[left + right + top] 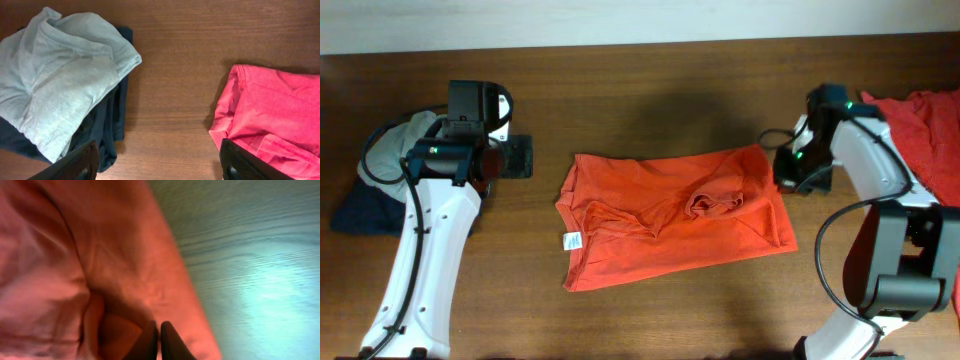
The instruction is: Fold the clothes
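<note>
As we viewed the scene from overhead, the shirt [675,215] lay near the middle of the table [650,90], its long side running left to right. It was partly folded and rumpled toward its centre. A white tag [573,240] showed near its left edge.

The left gripper [517,157] hung over bare wood, apart from the shirt's left edge. Its wrist view showed both fingers [82,162] spread wide with nothing between them. On its other side we noted a grey garment [65,75] lying on top of a navy garment [107,130].

The right gripper [788,172] sat at the shirt's right edge. In its wrist view the two fingertips were pressed together, directly over the cloth and close to the hem. The jaws were closed. We could not tell whether they had pinched any fabric or only rested on it, since that view was blurred and the tips hid the contact.

A red pile [920,115] of further clothes lay at the far right corner, behind the right arm and apart from the shirt.
</note>
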Controlling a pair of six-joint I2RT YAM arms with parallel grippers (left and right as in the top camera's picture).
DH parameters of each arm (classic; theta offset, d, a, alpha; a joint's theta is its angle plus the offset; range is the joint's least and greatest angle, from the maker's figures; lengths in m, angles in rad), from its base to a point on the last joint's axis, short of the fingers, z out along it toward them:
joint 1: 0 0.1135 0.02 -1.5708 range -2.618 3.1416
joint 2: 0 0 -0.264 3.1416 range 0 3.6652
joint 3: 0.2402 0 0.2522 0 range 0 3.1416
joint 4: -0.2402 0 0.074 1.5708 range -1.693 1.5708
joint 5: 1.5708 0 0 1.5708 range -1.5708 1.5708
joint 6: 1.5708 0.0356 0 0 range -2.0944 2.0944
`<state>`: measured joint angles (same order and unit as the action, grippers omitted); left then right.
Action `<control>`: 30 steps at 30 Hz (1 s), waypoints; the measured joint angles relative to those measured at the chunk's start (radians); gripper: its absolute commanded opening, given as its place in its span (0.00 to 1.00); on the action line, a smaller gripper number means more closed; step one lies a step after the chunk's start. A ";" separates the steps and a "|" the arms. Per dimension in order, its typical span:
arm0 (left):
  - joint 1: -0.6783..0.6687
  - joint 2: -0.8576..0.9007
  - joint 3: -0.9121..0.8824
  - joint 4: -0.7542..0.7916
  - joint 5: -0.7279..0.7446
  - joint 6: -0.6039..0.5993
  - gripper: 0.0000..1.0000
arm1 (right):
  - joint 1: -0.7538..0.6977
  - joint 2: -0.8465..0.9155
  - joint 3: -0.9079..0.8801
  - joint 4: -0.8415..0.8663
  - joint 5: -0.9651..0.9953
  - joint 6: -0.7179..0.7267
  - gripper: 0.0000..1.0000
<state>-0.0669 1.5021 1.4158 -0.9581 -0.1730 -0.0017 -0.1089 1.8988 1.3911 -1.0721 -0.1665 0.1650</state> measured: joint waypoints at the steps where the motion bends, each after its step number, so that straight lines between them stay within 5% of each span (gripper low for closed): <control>1: 0.000 0.000 0.000 -0.001 0.000 0.000 0.77 | 0.006 0.002 -0.047 0.031 -0.021 0.000 0.05; 14: 0.000 0.000 0.000 0.000 0.000 0.000 0.77 | 0.223 -0.088 -0.148 -0.029 -0.436 -0.300 0.04; 22: 0.000 0.000 0.000 0.000 0.000 0.000 0.77 | 0.081 -0.201 -0.148 0.086 -0.267 -0.158 0.09; 30: 0.000 0.000 0.000 -0.001 0.000 0.000 0.77 | 0.085 -0.031 -0.148 0.174 -0.127 -0.002 0.04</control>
<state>-0.0669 1.5021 1.4158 -0.9588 -0.1726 -0.0021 -0.0235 1.8683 1.2430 -0.8982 -0.2935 0.1635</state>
